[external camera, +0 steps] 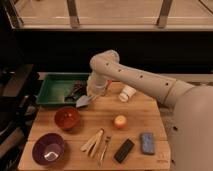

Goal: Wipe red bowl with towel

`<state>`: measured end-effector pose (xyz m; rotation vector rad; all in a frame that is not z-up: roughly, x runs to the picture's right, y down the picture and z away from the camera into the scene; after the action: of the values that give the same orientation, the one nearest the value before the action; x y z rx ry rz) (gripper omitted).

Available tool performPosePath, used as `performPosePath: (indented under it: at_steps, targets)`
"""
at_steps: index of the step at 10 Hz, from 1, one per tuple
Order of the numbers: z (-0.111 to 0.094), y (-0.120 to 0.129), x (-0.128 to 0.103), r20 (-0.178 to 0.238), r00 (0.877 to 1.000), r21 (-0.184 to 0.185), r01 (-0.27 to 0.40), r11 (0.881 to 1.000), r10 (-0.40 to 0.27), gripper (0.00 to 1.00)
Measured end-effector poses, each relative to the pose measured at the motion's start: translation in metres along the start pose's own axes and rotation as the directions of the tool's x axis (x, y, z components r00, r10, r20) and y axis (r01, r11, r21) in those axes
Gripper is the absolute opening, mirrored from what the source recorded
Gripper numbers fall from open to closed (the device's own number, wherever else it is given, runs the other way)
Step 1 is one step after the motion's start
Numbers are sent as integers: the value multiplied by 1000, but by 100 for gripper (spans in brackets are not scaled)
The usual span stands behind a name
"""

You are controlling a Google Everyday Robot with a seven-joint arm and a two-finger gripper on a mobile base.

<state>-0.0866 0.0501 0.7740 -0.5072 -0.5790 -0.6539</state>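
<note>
The red bowl (67,118) sits on the left part of the wooden table, small, round and glossy inside. My gripper (91,95) hangs at the end of the white arm, above and to the right of the bowl, near the green tray's right corner. It is shut on the towel (83,102), a small pale blue-white cloth that dangles from it just over the table. The cloth's lower tip is a short way from the bowl's rim and does not touch it.
A green tray (52,86) with dark items stands at the back left. A larger purple bowl (48,149) is at the front left. A white cup (127,93), an orange fruit (120,121), wooden utensils (94,141), a black bar (124,150) and a blue sponge (147,142) lie to the right.
</note>
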Motion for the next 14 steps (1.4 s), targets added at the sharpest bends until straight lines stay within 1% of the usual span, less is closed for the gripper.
performPosePath:
  at_steps: [1, 6, 7, 9, 11, 12, 13, 14]
  targets:
    - [5, -4, -12, 21, 999, -1, 24, 1000, -24, 0]
    - [4, -3, -10, 17, 1000, -2, 21, 1000, -21, 0]
    - [8, -4, -12, 24, 999, -7, 38, 999, -38, 0]
    - [27, -12, -23, 44, 997, -13, 71, 997, -70, 0]
    - [63, -31, -47, 93, 989, -14, 116, 993, -115, 0]
    - [76, -37, -57, 111, 985, -13, 135, 991, -132, 0]
    - [95, -40, -67, 138, 978, -12, 158, 987, -155, 0]
    - [105, -42, -71, 154, 974, -9, 169, 986, -165, 0]
